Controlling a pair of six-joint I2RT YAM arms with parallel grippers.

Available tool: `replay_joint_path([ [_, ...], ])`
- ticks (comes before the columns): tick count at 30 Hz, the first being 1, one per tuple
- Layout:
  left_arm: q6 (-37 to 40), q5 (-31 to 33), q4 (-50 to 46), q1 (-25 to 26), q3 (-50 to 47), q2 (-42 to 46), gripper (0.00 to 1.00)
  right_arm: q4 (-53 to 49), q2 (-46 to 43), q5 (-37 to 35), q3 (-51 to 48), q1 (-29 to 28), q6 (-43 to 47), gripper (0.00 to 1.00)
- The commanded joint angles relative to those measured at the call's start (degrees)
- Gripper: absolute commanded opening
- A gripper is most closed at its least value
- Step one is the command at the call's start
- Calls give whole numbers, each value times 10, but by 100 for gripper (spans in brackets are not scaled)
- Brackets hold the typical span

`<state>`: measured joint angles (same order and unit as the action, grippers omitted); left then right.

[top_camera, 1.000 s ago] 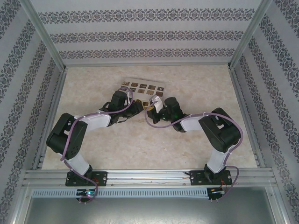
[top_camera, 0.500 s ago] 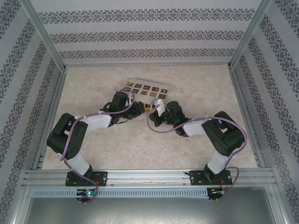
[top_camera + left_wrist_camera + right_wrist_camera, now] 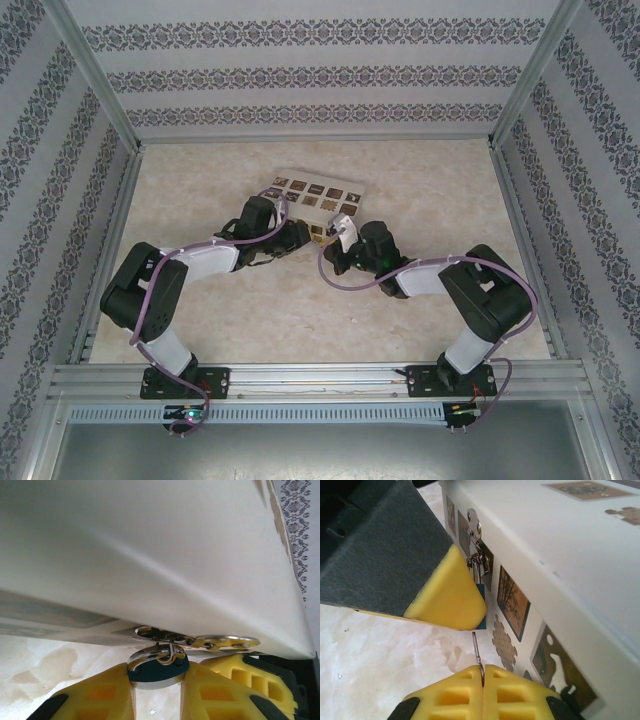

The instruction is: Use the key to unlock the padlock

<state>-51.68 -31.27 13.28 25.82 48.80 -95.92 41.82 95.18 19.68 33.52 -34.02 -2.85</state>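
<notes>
L hand [image 3: 157,691] squeezes the padlock [image 3: 157,669] to hold it steady; R hand [image 3: 483,678] pinches the key [image 3: 477,650], tip aimed up at it.

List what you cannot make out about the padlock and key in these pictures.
- Right wrist view: a yellow left finger covers most of the small blue padlock with silver shackle; keyhole hidden.
- Same view: the thin dark metal key has its head buried between the right fingers; teeth too small.
- Top external view: padlock and key too small, tucked between both wrists beside the cream box with brown tiles.
</notes>
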Motion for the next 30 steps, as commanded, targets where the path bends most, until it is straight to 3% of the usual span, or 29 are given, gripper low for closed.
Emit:
replay_joint_path([
  [1, -3, -11, -3, 2, 20, -4, 23, 11, -15, -8, -8, -7, -10, 0],
  [14, -3, -13, -3, 2, 24, 0, 23, -6, 6, 11, -4, -12, -21, 0],
  [30, -4, -15, -5, 2, 22, 5, 23, 33, 34, -24, 2, -18, -51, 0],
])
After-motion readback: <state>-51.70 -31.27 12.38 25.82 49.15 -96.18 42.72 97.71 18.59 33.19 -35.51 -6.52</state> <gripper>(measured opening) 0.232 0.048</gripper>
